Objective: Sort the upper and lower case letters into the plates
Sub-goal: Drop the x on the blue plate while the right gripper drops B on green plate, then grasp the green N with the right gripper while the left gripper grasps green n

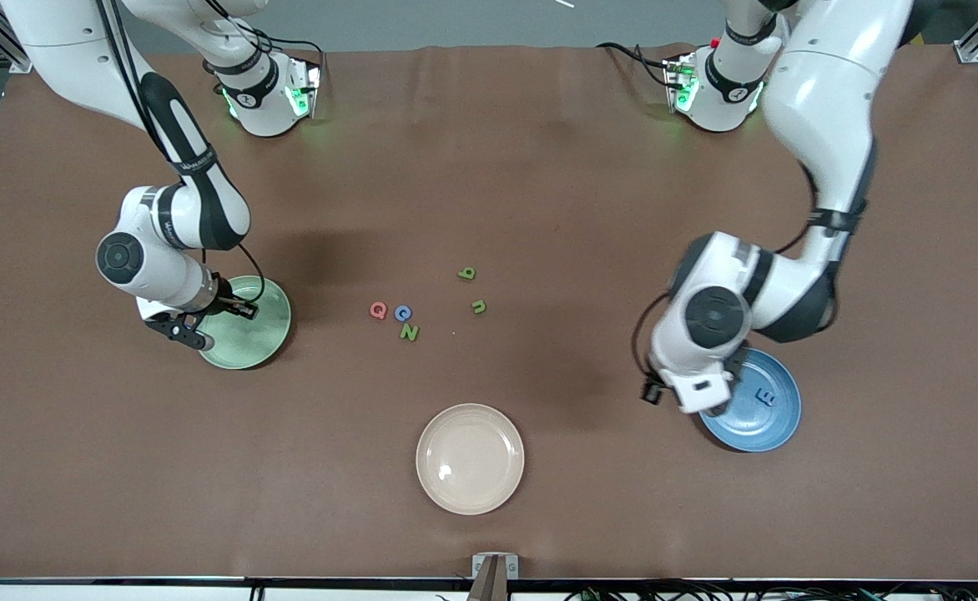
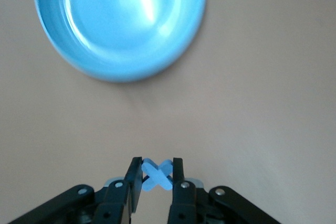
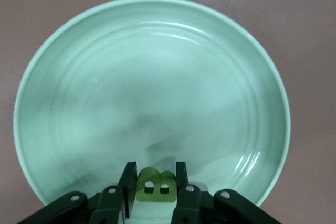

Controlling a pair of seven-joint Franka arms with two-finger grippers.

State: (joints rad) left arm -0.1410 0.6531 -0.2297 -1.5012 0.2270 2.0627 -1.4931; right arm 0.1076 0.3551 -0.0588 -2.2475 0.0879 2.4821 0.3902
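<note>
- Progress: early, by my judgement. One blue letter m (image 1: pixel 763 397) lies in the blue plate (image 1: pixel 777 430); the pale green plate (image 1: pixel 259 338) holds nothing that I can see.
- My right gripper (image 3: pixel 152 182) hangs over the pale green plate's rim, fingers pinching the green B (image 3: pixel 156 186). It is not yet released.
- My left gripper (image 2: pixel 156 177) pinches the blue x (image 2: pixel 157 174) over bare table just beside the blue plate; delivery is pending.
- Left on the table between the plates: pink Q (image 1: pixel 378 310), blue G (image 1: pixel 403 313) and green N (image 1: pixel 409 332) clustered close together; green q (image 1: pixel 467 273) and green n (image 1: pixel 479 306) near them, toward the left arm's end.
- The letters are tiny, chunky, solid-coloured pieces; the B shows two small holes.
- The cream plate (image 1: pixel 470 458), nearest the front camera, appears unused.
</note>
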